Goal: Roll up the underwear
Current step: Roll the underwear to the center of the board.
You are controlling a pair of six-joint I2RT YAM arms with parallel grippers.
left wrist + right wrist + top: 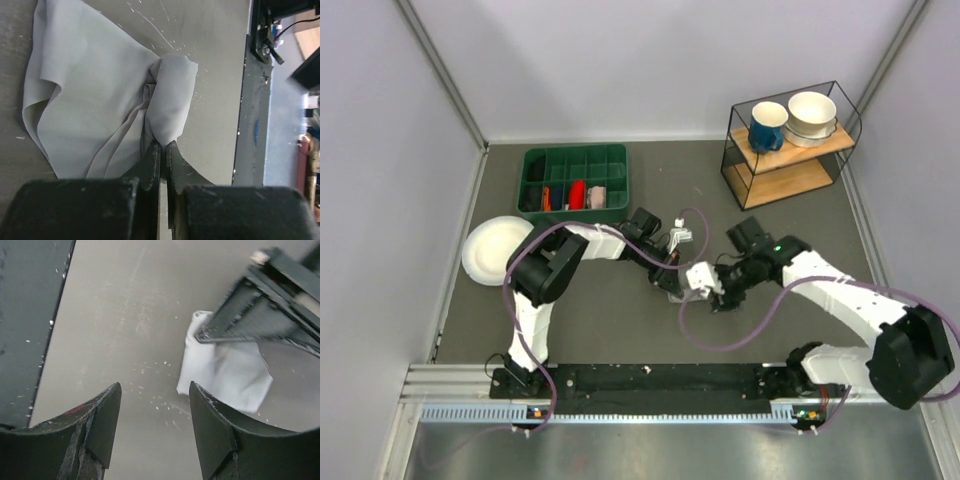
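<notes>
**Left fingers pinch the bunched underwear at mid-surface; right fingers wide and empty**

Around the middle of the dark grey surface [620,335], the left fingers [151,165] are pressed together on a fold of the underwear [100,95]. The pinched bunch comes straight out from between their tips. The right fingers [107,415] stand wide apart with nothing between them, over bare surface. The underwear lies just beyond them, off toward their right tip and not touching either one.

The garment is light grey, thin and soft. In the left wrist view it fans out loosely from the pinch and rests on the surface. It has smooth flat panels, long creases running into the grip and a curled edge on the left. A rounded, twisted lump of fabric sits just past the fingertips. It is partly rolled.

From the right wrist, the left fingers appear as a dark frame covering the upper part of the cloth. In the top view the garment is mostly hidden under the two sets of fingers and cannot be told from the pale parts around them.

Farther off, a white plate [485,262] lies at the left edge. A green tray [574,149] near the far edge holds red [577,193] and pink [598,193] cloth rolls. A wire shelf [790,178] stands toward the far right corner.
</notes>
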